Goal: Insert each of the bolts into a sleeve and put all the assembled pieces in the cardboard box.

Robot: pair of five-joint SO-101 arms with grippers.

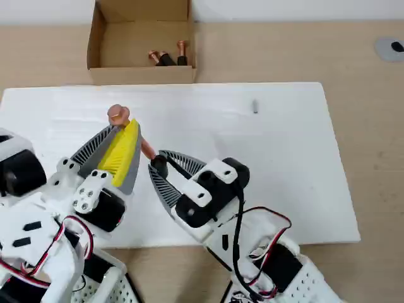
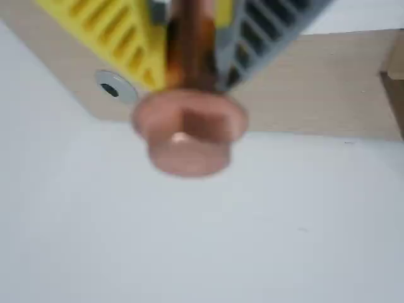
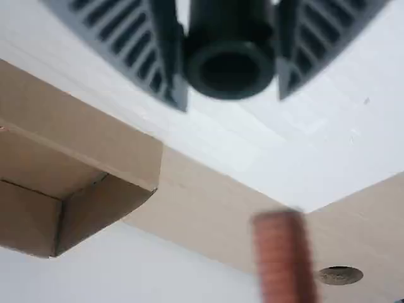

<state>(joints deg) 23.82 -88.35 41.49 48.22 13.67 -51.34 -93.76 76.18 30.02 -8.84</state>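
Observation:
My left gripper [image 1: 124,128] is shut on a copper bolt [image 1: 118,115] just below its head, held above the white board. The bolt's shaft slants toward a black sleeve [image 1: 158,165], which my right gripper [image 1: 157,162] is shut on; the shaft tip lies just short of the sleeve. In the left wrist view the bolt head [image 2: 189,129] juts out between the yellow and grey fingers [image 2: 120,38]. The right wrist view shows the sleeve's open bore [image 3: 229,53], the bolt's threaded end [image 3: 284,255] and the cardboard box [image 3: 63,189]. The cardboard box [image 1: 98,44] stands beyond the board.
Assembled bolt-and-sleeve pieces [image 1: 167,58] lie in the box's right part. The white board [image 1: 284,158] covers most of the wooden table. A small dark speck [image 1: 255,106] lies on the board, and a round grommet [image 1: 391,47] sits at the table's far right.

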